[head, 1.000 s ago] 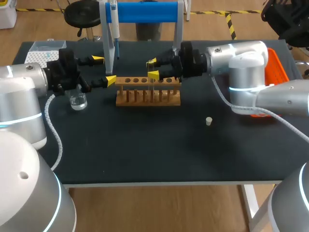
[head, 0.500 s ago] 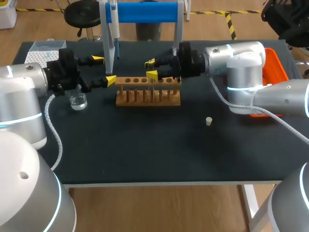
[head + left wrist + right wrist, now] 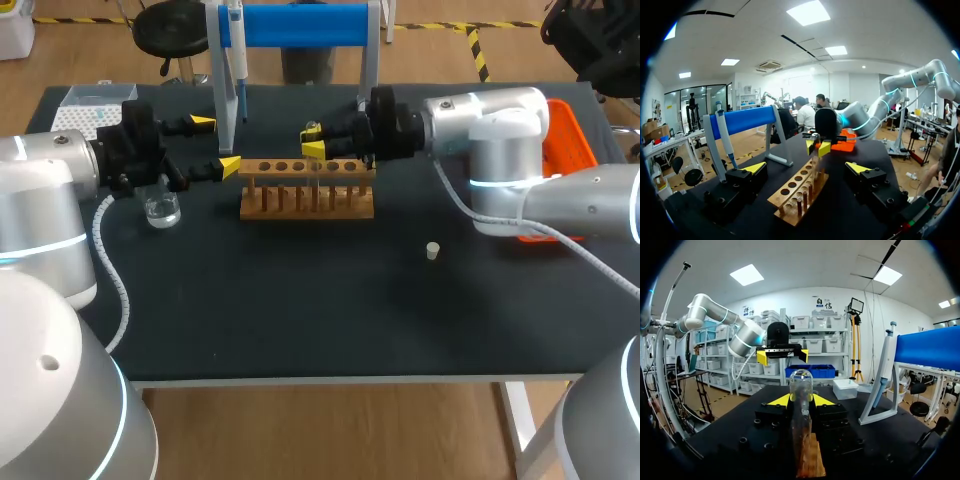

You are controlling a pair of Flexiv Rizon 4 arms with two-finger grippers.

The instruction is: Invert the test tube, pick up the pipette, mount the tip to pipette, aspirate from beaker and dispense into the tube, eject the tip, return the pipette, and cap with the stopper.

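Observation:
A clear test tube stands in the wooden rack, rounded end up. My right gripper comes in level from the right, and its yellow tips press the tube's upper part from both sides; in its own view the right gripper hugs the glass. My left gripper hangs open at the rack's left end, over the rack in its own view, nothing between its fingers. The pipette hangs on the blue stand. A water beaker sits under my left wrist. The white stopper lies at the right.
A tip box stands at the back left corner. An orange tray lies behind my right arm at the table's right edge. The stand's legs rise just behind the rack.
The right gripper's fingers have come together around the test tube's top, after a slight shift left. The left arm has kept still.

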